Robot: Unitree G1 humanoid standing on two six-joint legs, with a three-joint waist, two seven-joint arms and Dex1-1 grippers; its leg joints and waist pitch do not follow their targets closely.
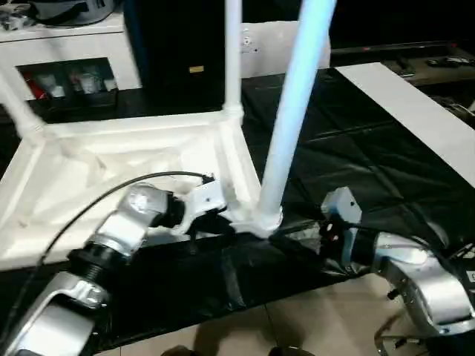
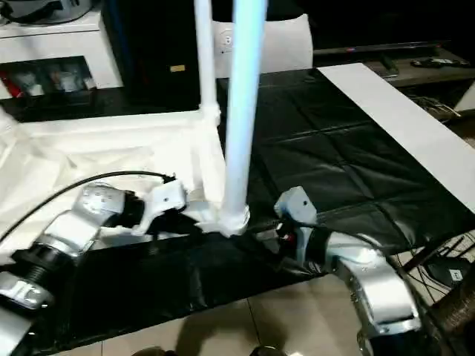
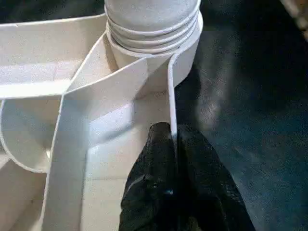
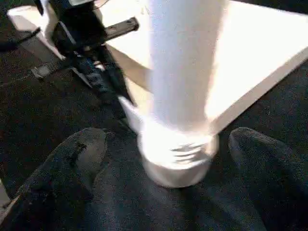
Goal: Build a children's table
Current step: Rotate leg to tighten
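The children's table lies upside down on a black sheet: the white tabletop [image 1: 111,170] shows its ribbed underside. Three white legs stand in corner sockets: one at the near right corner [image 1: 293,111], one at the far right [image 1: 232,52], one at the far left [image 1: 18,111]. My left gripper [image 3: 173,139] is shut on the tabletop's thin side wall [image 3: 171,91], just short of the near right socket [image 3: 154,53]. My right gripper [image 4: 168,139] is open, with one finger [image 4: 82,149] on each side of that leg's base [image 4: 178,159], not touching it.
The black sheet [image 1: 356,148] ends close in front of me, where tiled floor [image 1: 312,326] begins. A long white flat strip [image 1: 415,111] lies at the right. A white cabinet [image 1: 67,44] and a black box [image 1: 178,52] stand behind the tabletop.
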